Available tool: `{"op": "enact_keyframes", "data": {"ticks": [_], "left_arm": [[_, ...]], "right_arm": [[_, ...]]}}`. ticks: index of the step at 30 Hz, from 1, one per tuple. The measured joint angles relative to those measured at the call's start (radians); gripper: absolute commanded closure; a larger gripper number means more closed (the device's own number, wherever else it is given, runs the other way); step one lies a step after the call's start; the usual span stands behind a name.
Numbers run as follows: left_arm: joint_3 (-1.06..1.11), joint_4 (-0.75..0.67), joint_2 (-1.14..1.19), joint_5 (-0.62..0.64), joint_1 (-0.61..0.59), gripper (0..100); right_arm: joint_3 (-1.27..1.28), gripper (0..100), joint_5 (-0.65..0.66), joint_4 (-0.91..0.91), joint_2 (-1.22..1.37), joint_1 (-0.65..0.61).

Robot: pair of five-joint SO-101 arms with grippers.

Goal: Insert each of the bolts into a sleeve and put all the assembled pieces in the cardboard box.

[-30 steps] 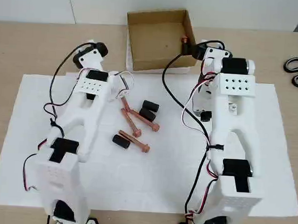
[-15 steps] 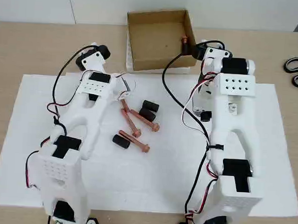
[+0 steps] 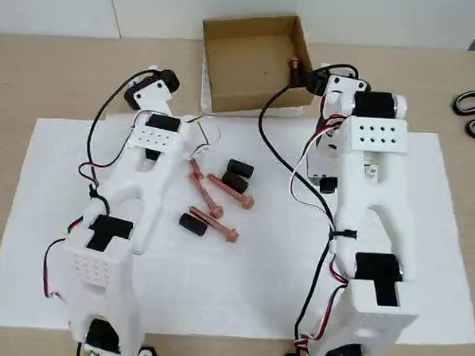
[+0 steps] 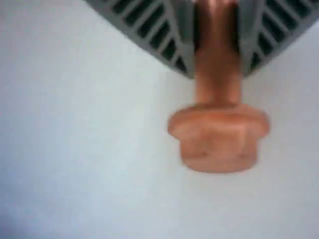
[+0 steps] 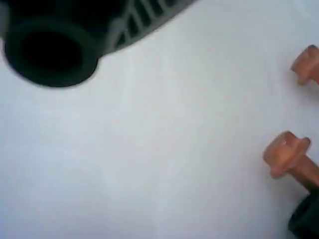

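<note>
Found left claw [image 4: 217, 55] shut tight on shank of a copper bolt [image 4: 219, 137]. Ribbed grey fingers [image 4: 149, 35] on both sides, hex head hanging clear beyond the tips, white sheet [image 4: 75, 149] behind. From above, placed that claw at far end of the parts cluster, left of sheet's middle.

Found right claw [image 5: 75, 20] gripping a black sleeve [image 5: 47, 55], bore facing the wrist camera, one ribbed finger alongside. From above, placed that sleeve under the right arm's forward half, over the sheet, well apart from the cluster.

Between the arms, on the sheet, noted loose bolts [image 3: 230, 190] lying at angles, close together. Counted three loose sleeves [image 3: 235, 182]: two side by side at the far side of the cluster, a single one at the near side, just beside a bolt's shank end.

Cardboard box [image 3: 253, 23] open-topped at sheet's far edge, on wooden table [image 3: 52, 72]. Noted small copper piece [image 3: 293, 65] at box's right wall; cannot tell whether inside or on the rim.

Scissors [image 3: 474, 111] at table's right edge, well apart from the rest.
</note>
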Motion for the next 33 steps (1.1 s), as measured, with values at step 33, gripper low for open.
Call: {"op": "enact_keyframes", "data": {"ticks": [33], "left_arm": [[-0.595,0.519,0.011,-0.127,0.063,99]], "right_arm": [[0.043,99.3,0.0,-0.003,0.0,0.0]]}}
